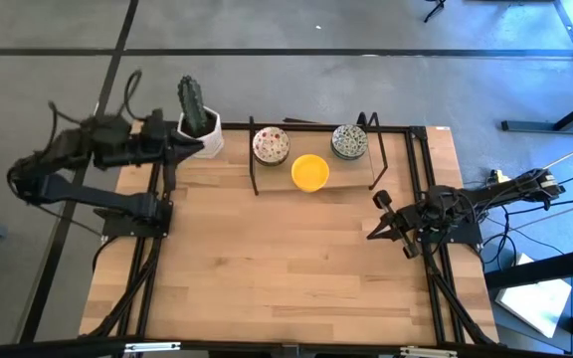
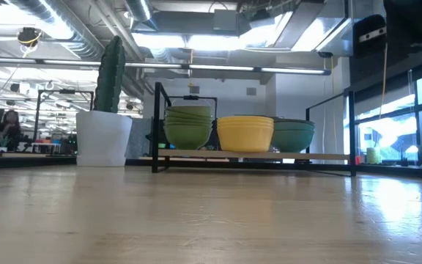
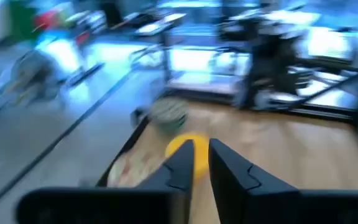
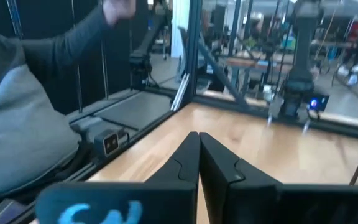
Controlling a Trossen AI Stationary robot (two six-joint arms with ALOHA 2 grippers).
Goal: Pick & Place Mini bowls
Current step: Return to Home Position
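Wooden table at my remote rig, mini bowls stacked three-wide on shelf ahead of left gripper, fingers slightly parted and empty, right gripper closed near shelf's end.

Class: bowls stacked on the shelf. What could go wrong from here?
The left pincer sits beside the cactus pot; swinging that arm might tip it. The yellow stack stands nearer the shelf's front edge than the other stacks; a knock could send it off. The right pincer, near the table's right side, looks harmless.

Both arms folded, elbows outward; left gripper narrowly parted, right gripper pressed together.
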